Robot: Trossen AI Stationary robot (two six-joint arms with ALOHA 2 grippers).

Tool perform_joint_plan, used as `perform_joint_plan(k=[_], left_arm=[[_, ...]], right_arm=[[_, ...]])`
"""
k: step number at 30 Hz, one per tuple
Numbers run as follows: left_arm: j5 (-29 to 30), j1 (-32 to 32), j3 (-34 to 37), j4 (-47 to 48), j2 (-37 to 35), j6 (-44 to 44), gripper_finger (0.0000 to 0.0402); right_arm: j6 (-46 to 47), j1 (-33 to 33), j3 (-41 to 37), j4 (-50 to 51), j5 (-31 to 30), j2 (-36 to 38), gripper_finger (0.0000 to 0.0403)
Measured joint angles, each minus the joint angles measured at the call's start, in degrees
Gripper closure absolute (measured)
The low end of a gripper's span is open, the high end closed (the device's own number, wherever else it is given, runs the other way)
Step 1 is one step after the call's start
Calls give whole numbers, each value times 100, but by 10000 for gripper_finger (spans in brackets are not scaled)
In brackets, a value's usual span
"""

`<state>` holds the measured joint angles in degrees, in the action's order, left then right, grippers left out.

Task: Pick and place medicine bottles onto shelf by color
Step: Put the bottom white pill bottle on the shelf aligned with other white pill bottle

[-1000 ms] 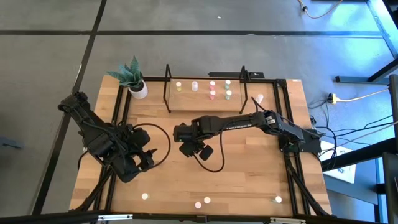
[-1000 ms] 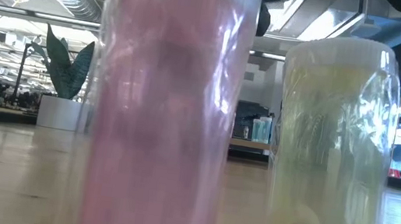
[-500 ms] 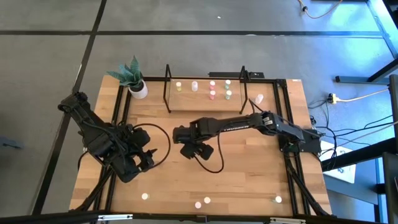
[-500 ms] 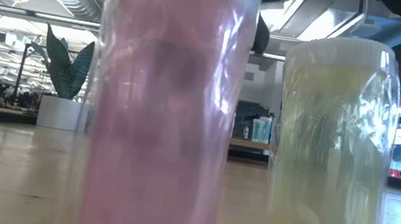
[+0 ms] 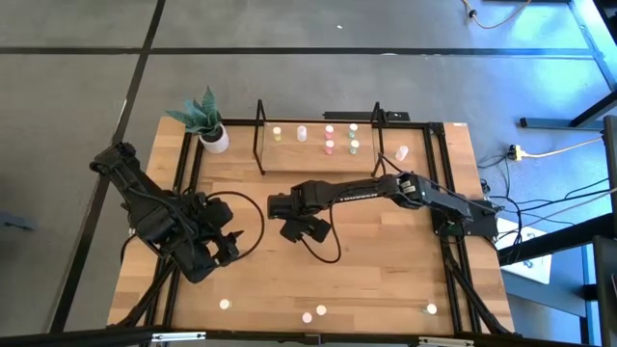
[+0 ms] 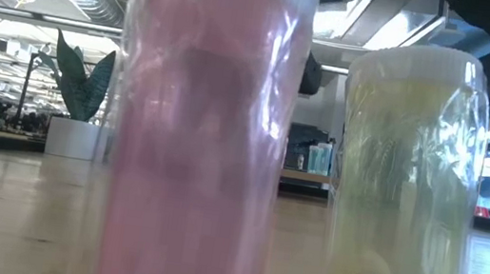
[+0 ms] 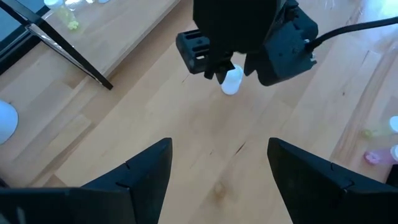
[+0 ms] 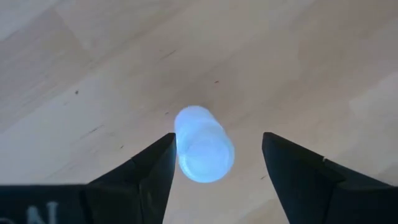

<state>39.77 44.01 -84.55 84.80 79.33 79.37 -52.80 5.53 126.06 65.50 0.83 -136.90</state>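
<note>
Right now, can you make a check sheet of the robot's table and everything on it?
Surface: wooden table, bare in the middle.
Job's things: six bottles on the shelf; four at the near edge; one by the right rail; white bottle upright on the wood.
Clutter: plant pot in the far left corner.
Grippers: right gripper open, straddling the white bottle; left gripper open, empty, waiting at the left.
Cables: black loops beside both arms; yellow cord on the floor.
Surroundings: grey floor; an office behind.
</note>
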Motion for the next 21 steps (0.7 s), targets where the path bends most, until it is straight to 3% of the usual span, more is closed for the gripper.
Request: perform_joint_plan(k=[10, 21], left_arm=[[0, 0, 0, 1, 0, 0, 145], [0, 2, 0, 1, 0, 0, 145]], right_arm=[[0, -67, -136, -181, 514, 9, 163], [4, -65, -938, -516, 481, -4, 163]])
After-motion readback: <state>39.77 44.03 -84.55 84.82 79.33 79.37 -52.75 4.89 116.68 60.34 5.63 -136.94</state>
